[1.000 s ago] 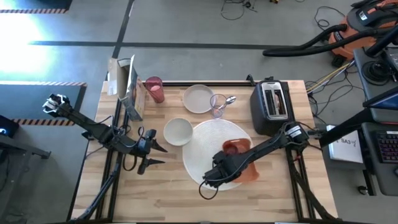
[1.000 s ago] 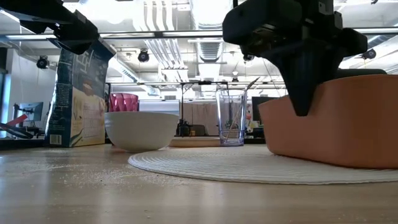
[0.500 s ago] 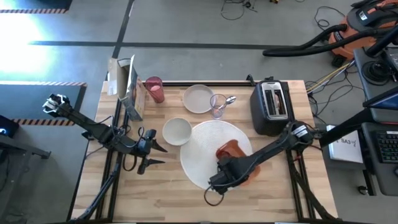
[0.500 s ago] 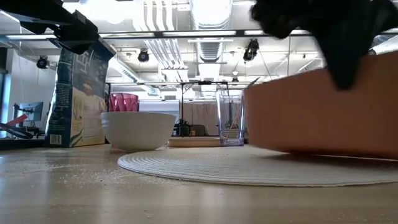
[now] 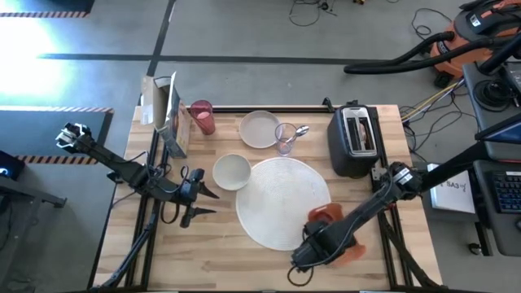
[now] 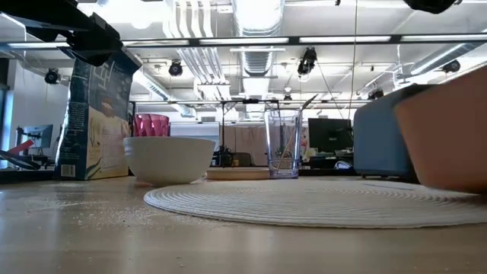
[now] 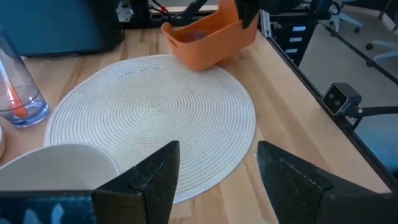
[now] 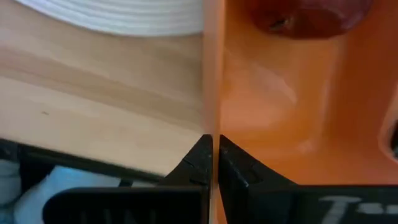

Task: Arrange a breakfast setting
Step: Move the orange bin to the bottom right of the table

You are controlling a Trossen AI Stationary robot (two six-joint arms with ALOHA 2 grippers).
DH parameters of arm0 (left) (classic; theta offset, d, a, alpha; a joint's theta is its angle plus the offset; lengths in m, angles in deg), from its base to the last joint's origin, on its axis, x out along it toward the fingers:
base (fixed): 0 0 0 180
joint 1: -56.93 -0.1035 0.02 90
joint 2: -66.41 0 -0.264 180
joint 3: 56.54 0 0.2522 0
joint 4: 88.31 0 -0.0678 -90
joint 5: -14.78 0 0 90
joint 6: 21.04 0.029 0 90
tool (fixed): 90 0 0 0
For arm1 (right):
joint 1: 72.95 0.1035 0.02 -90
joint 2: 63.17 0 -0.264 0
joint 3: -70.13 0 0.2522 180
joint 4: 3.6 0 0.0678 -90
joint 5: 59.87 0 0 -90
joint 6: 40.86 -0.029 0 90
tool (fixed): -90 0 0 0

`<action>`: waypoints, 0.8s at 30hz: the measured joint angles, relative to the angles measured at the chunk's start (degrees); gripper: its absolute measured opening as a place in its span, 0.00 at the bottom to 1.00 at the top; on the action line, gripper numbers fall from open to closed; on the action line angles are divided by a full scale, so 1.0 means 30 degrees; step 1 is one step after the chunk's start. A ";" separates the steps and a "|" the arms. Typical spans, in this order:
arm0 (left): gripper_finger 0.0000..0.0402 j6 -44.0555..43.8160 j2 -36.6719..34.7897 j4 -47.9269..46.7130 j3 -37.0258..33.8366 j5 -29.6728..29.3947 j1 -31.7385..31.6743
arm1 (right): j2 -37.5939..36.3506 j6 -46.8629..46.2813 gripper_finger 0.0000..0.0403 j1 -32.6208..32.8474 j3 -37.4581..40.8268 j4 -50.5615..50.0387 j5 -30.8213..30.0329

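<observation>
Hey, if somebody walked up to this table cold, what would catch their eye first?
Probably the orange bin near the table's front right, its wall pinched in the right claw, with something red inside. Next, the big white woven placemat in the middle, lying bare. The left claw hangs open near the white bowl.

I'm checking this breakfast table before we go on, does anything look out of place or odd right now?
Yes. An orange tub held by the right gripper hangs tilted at the placemat's edge, partly past it, with a red fruit inside. The mat itself is bare: the bowl, plate and clear cup all sit off it.
</observation>
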 joint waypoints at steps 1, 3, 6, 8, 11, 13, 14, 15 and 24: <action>0.50 0.0000 0.0000 -0.0034 0.0000 0.0000 0.0000 | 0.0000 -0.0309 0.02 0.0043 0.0000 0.0042 0.0520; 0.50 0.0000 0.0006 -0.0212 0.0000 -0.0195 0.0000 | 0.0000 -0.1031 0.02 0.0274 0.0000 0.0222 0.2082; 0.50 0.0030 0.0007 -0.0367 0.0000 -0.0335 0.0000 | 0.0000 -0.2757 0.02 0.0918 -0.0007 0.0296 0.3310; 0.50 0.0187 0.0007 -0.0466 0.0000 -0.0401 -0.0022 | 0.0000 -0.4239 0.02 0.1456 -0.0015 0.0375 0.3371; 0.50 0.0219 -0.0046 -0.0473 0.0000 -0.0503 -0.0036 | 0.0006 -0.6674 0.02 0.2383 -0.0015 0.0788 0.3213; 0.50 0.0219 -0.0124 -0.0505 0.0000 -0.0503 -0.0053 | 0.0044 -0.8442 0.02 0.3050 -0.0016 0.0819 0.3185; 0.50 0.0219 -0.0180 -0.0546 0.0000 -0.0503 -0.0051 | 0.0076 -0.9299 0.02 0.3367 -0.0015 0.0891 0.3193; 0.50 0.0227 -0.0204 -0.0572 0.0000 -0.0507 -0.0051 | 0.0097 -1.0091 0.02 0.3688 -0.0015 0.0992 0.3108; 0.50 0.0503 -0.0019 -0.0384 0.0000 -0.0487 -0.0051 | 0.0109 -1.1238 0.02 0.4271 0.0541 0.0317 0.2363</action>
